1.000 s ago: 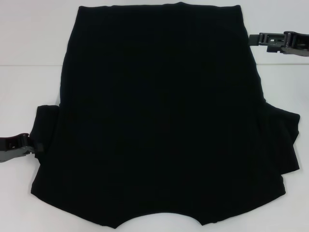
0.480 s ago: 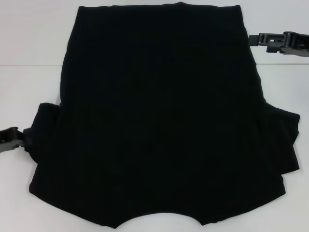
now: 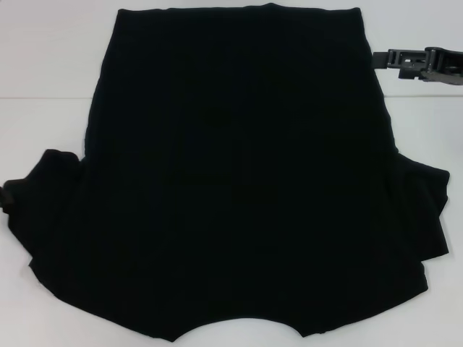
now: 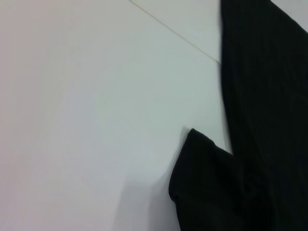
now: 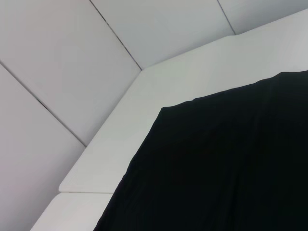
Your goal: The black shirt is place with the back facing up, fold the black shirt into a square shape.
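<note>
Lying flat on white table [image 3: 43, 72] — black shirt [image 3: 239, 181]; right tool [image 3: 383, 59] beside far hem, grip state unclear — left tool unseen.

Bare table [image 3: 43, 108] lies open to my left and far right; the black shirt [image 3: 239, 181] covers all the middle and near ground

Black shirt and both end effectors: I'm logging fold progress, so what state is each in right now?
black shirt: spread flat on the white table, plain side up, sleeves out, not yet folded.
left end effector: at the left sleeve's edge, mostly out of the head view.
right end effector: beside the shirt's far right edge.
</note>
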You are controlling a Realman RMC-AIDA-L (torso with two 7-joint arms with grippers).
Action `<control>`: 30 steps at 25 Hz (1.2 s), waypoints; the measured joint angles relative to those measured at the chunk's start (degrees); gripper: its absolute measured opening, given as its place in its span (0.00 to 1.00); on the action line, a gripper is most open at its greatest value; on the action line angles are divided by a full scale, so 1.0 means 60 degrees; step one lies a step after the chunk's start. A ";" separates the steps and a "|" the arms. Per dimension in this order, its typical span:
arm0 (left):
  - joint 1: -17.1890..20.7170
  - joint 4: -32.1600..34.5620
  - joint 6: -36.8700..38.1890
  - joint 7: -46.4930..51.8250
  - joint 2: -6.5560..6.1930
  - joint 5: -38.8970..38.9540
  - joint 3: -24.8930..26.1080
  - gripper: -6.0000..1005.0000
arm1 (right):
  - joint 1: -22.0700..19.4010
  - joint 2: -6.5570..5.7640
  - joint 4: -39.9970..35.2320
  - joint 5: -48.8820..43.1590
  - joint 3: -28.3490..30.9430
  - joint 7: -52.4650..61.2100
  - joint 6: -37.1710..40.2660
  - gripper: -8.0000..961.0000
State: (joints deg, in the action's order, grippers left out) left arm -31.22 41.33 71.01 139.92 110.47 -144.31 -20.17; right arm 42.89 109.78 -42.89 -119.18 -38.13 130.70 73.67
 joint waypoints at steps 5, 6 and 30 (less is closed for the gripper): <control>0.0049 0.0084 -0.0053 0.0012 -0.0073 -0.0002 0.0334 0.01 | 0.0000 -0.0001 -0.0005 0.0001 0.0134 0.0000 0.0062 0.98; 0.0049 0.0093 -0.0052 0.0012 -0.0076 -0.0002 0.0333 0.01 | 0.0000 0.0000 -0.0007 0.0001 0.0145 0.0000 0.0063 0.98; -0.0582 0.0411 0.1479 0.0170 -0.0177 0.0045 0.0104 0.01 | -0.0015 -0.0016 0.0039 0.0000 0.0159 -0.0040 0.0101 0.98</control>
State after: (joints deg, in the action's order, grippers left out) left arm -34.72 43.79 79.88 140.94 109.41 -144.03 -19.54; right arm 42.80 109.68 -42.66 -119.18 -37.18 130.46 74.28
